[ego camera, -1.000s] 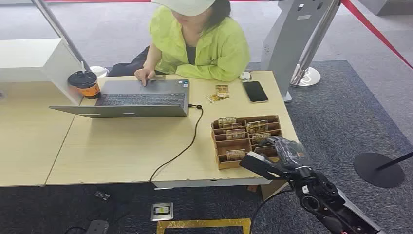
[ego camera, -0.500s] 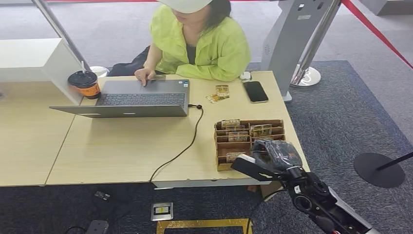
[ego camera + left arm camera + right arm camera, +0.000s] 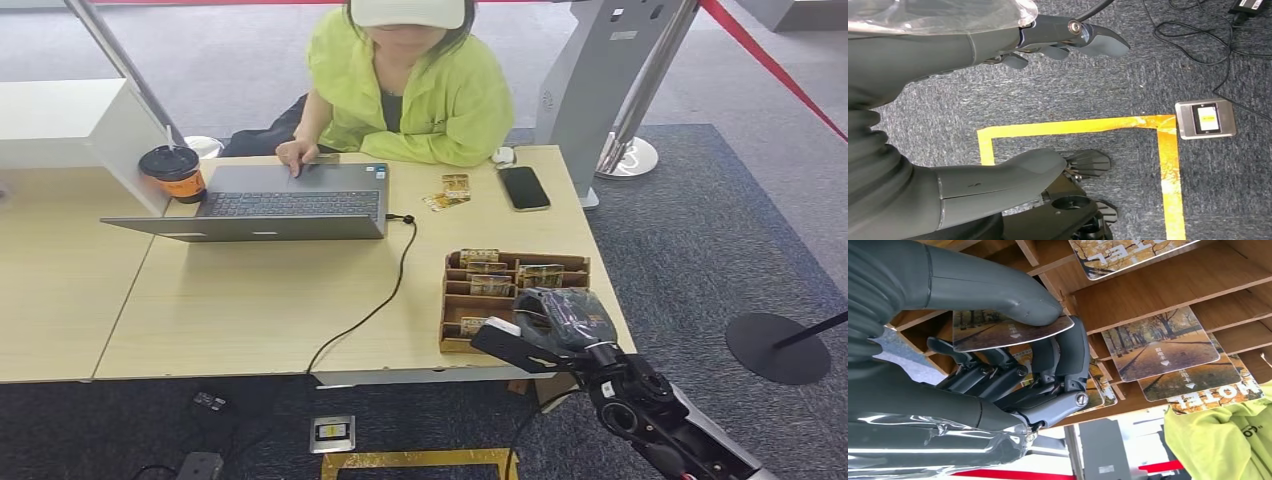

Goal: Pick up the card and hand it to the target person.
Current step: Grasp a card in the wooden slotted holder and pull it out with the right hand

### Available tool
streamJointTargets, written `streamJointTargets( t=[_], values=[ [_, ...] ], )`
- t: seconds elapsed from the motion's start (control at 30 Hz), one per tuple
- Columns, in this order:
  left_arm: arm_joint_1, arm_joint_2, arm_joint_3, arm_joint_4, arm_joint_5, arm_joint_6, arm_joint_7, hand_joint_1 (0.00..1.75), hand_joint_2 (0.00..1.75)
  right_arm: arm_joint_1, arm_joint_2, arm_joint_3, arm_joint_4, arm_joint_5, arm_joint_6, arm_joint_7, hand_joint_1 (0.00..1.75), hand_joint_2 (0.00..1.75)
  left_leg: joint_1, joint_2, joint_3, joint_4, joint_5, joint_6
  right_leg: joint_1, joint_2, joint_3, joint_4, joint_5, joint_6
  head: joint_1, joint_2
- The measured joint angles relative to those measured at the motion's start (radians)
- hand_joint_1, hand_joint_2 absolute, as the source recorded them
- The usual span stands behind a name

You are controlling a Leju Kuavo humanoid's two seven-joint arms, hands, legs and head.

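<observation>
The wooden card rack (image 3: 515, 300) on the pale desk (image 3: 250, 300) serves as the landmark, and the scene is told from left to right against it. Far to the left of the rack, at the desk's back edge, stands a coffee cup (image 3: 174, 172) with a dark lid, and just beside that lies an open laptop (image 3: 270, 202), its black cable (image 3: 375, 300) running down toward the desk's front edge, left of the rack. Behind the laptop sits a person (image 3: 405, 85) in a yellow-green jacket and a white cap, one hand resting on the laptop. Behind the rack, between it and the person, a few loose cards (image 3: 448, 192) lie on the desk, and to their right a dark phone (image 3: 524, 187). The rack itself holds rows of cards printed with autumn trees. At the rack's front right corner the right hand (image 3: 550, 325) is lowered over the compartments; the right wrist view shows the right hand (image 3: 1013, 355) pinching one card (image 3: 1008, 332) between thumb and fingers, the card at the rack's slots and level with the others stored there. The left hand (image 3: 998, 100) hangs away from the rack over grey carpet with yellow floor tape (image 3: 1168, 165), its fingers apart and holding nothing.
</observation>
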Motion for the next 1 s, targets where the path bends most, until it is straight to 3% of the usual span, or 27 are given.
streamJointTargets(
  t=[0.6, 1.0],
  values=[
    [0.003, -0.001, 0.0, 0.0, 0.006, 0.002, 0.0, 0.0, 1.75, 0.01, -0.002, -0.001, -0.059, -0.002, -0.019, 0.007, 1.75, 1.75, 0.0, 0.0, 0.0, 0.0, 0.0, 0.0, 0.0, 0.0, 0.0, 0.0, 0.0, 0.0, 0.0, 0.0],
    [0.013, 0.002, 0.0, 0.0, 0.024, 0.012, 0.013, 0.0, 1.75, 0.025, -0.097, -0.12, -0.481, -0.052, -0.063, -0.008, 1.75, 1.75, 0.0, 0.001, 0.0, 0.001, 0.0, 0.0, 0.0, 0.0, 0.0, 0.0, 0.0, 0.0, 0.001, 0.0]
  ],
)
